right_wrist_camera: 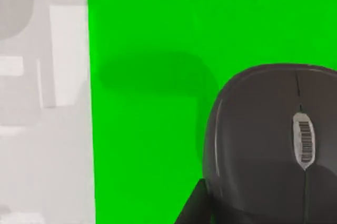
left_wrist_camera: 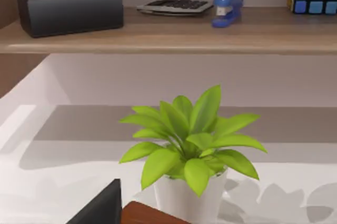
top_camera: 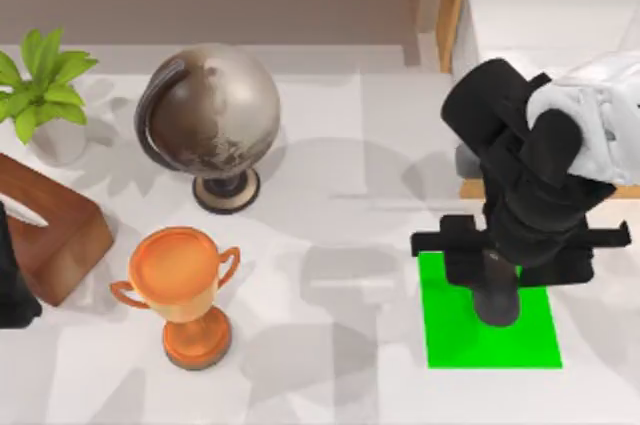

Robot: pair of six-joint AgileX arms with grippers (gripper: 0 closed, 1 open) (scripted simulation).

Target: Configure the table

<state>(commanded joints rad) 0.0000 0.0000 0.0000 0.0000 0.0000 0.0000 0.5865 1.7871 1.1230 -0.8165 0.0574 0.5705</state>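
The white marbled table (top_camera: 330,365) carries a bright green mat (top_camera: 450,330) at the front right. My right gripper (top_camera: 497,285) hangs over that mat, shut on a dark grey mouse (top_camera: 498,307). In the right wrist view the mouse (right_wrist_camera: 268,139) with its scroll wheel sits close to the camera above the mat (right_wrist_camera: 147,34), its shadow lies apart from it on the green, and one dark finger (right_wrist_camera: 192,208) shows beside it. My left arm (top_camera: 15,285) stays parked at the table's left edge.
A globe (top_camera: 212,125) stands at the back left, an orange trophy (top_camera: 185,290) in front of it. A potted plant (top_camera: 40,85) and a brown wooden block (top_camera: 50,230) are at the far left. A light wooden cabinet (top_camera: 540,5) stands at the back right. A shelf (left_wrist_camera: 168,34) holds small office items.
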